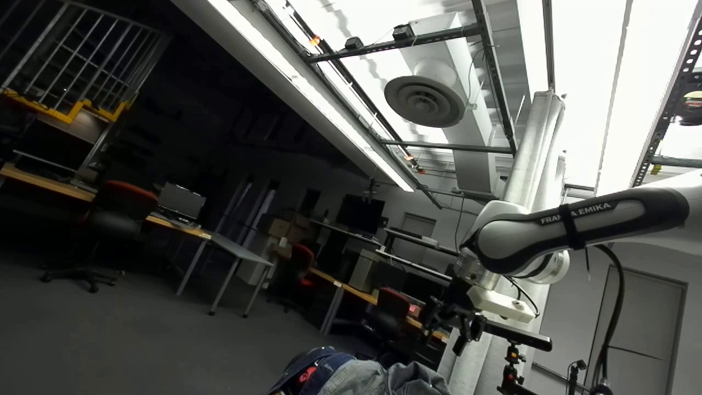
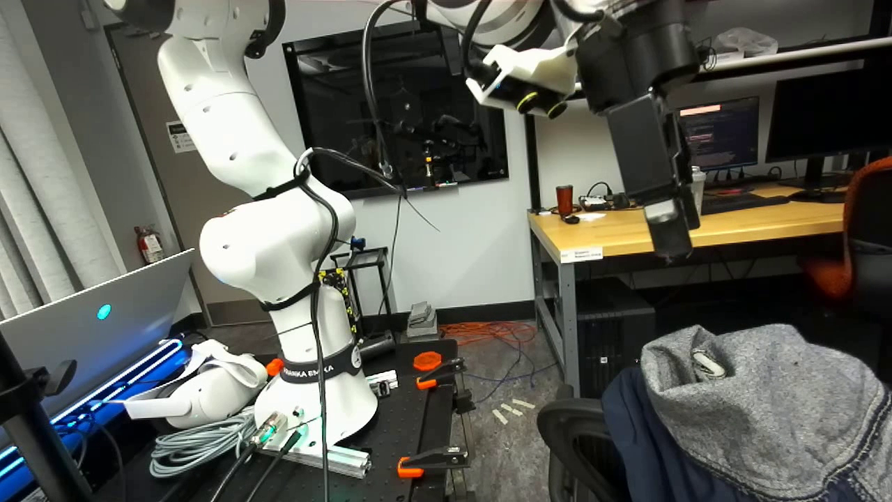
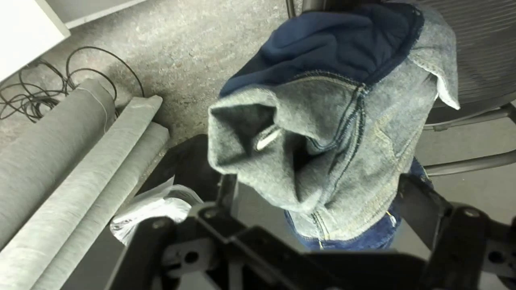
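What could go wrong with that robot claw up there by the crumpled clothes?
The open gripper might pinch just one loose fold of the clothes, letting the rest slip. If lowered, it could bump the mesh chair right by them. The black cable looping off the arm could also snag.

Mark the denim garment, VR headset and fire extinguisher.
Denim garment (image 3: 375,133), in the wrist view: grey fabric.
VR headset (image 2: 226,399), in an exterior view: white shell.
Fire extinguisher (image 2: 149,245), in an exterior view: labelled body.
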Action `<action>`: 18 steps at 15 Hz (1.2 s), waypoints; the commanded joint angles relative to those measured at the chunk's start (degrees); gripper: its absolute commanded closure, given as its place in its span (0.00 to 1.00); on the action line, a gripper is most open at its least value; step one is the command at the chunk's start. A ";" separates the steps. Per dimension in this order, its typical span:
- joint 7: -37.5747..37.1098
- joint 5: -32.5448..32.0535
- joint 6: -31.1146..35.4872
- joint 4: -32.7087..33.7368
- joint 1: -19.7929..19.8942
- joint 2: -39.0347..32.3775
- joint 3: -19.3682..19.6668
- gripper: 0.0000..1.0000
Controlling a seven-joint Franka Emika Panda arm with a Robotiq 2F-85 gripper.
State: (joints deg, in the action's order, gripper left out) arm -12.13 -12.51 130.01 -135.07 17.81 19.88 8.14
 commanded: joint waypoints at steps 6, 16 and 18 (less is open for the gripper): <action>-2.83 -1.09 2.82 -4.49 2.12 -1.90 2.71 0.00; -0.83 0.49 17.36 -3.30 1.08 -10.80 4.48 0.00; -0.35 0.63 19.61 -3.39 0.61 -12.16 4.40 0.00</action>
State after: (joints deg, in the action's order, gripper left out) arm -13.64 -12.61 146.33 -139.48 19.44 10.39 12.45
